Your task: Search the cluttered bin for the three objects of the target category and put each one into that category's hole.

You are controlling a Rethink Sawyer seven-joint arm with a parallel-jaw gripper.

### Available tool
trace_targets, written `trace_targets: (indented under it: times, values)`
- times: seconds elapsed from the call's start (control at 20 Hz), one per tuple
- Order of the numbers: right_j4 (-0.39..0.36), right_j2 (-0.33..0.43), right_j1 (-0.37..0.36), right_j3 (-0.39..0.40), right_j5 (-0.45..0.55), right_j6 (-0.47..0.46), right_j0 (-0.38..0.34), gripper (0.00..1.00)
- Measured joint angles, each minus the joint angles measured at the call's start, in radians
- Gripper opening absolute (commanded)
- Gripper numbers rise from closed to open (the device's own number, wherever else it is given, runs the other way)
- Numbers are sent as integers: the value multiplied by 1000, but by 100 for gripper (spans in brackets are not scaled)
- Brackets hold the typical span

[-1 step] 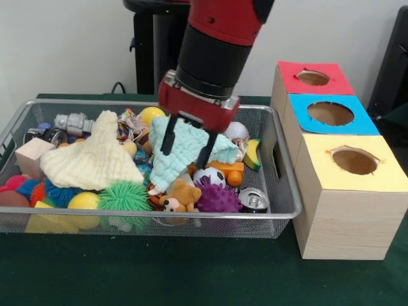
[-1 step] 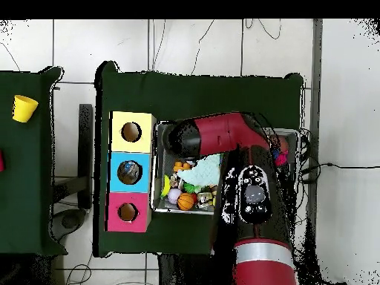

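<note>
1. Far left of the front view, the wire bin [image 1: 13, 131] is cut off at the frame edge, so I can't see its left corner; a wooden block [image 1: 32, 156] sits there against the mesh.
2. A silver toy [image 1: 73, 123] pokes up at the back, half buried, and I can't make out what it is.
3. The cream knitted cloth [image 1: 92, 159] is draped over the left heap and hides whatever lies beneath it.
4. Front row: a green spiky ball [image 1: 124, 196], then a small brown teddy [image 1: 180, 196], then a purple spiky ball [image 1: 218, 197], all seen partly through the bin's wire wall.
5. Now me: my gripper [image 1: 188, 145] is down in the middle of the bin, two dark fingers spread a little and clamped on the mint-green cloth [image 1: 185, 153], which hangs bunched between them above the toys.
6. In front of the cloth, an orange toy [image 1: 228, 171] and a soccer-pattern ball [image 1: 207, 175] are only partly visible.
7. A metal can [image 1: 254, 199] lies in the bin's front right corner.
8. Right of the bin stand the three wooden boxes, touching in a row: red-topped box [image 1: 312, 78], blue-topped box [image 1: 331, 113], yellow-topped box [image 1: 354, 160], each with a round hole.
9. From overhead, my arm [image 2: 223, 137] covers most of the bin, and the cloth shows only as a pale patch.
</note>
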Motion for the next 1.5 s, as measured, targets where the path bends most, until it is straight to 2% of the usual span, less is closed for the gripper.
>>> trace_targets:
  times: [0.15,0.5,0.8,1.15,1.3,1.35,1.5]
  values:
    - [13,-19,0,56,-25,0,20,100]
    - [57,-62,-1,189,-126,0,8,100]
    - [93,-86,-27,254,-152,0,-14,100]
    - [136,-99,-53,253,-165,0,-47,100]
    - [149,-107,-39,250,-216,0,-62,100]
    - [158,-112,-17,249,-276,0,-68,100]
    - [169,-120,14,248,-356,0,-69,100]
